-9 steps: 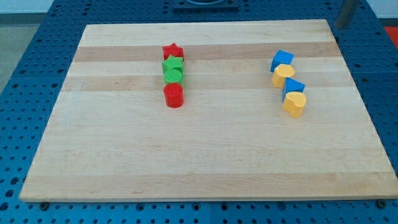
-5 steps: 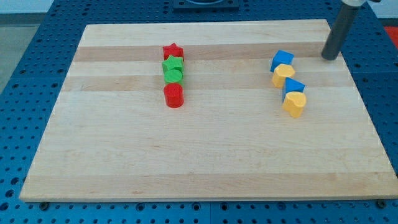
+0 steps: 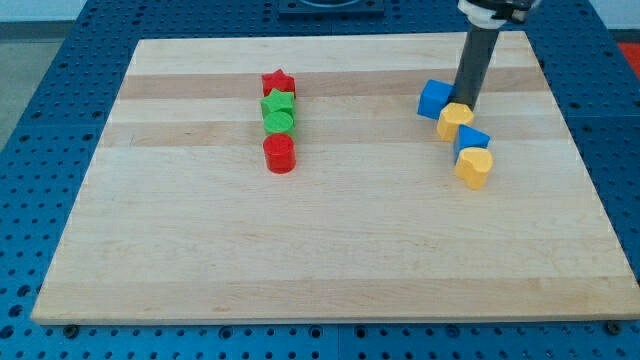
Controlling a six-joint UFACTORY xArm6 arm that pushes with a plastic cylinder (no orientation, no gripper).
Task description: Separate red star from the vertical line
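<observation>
The red star (image 3: 278, 83) sits at the top of a vertical line on the wooden board (image 3: 330, 250), left of centre. Below it, touching in a column, are a green star (image 3: 277, 103), a green round block (image 3: 279, 122) and a red cylinder (image 3: 280, 154). My tip (image 3: 464, 104) is far to the view's right, touching the right side of a blue cube (image 3: 434, 99) and the top of a yellow block (image 3: 455, 120). The tip is well apart from the red star.
Below the yellow block lie a blue triangular block and a yellow heart-like block (image 3: 474, 167), in a slanted column. The board rests on a blue perforated table (image 3: 40, 120).
The rod has come in from the top right corner, down and left to the blue cube. The blue cube has shifted a little to the left. The red and green line has not moved.
</observation>
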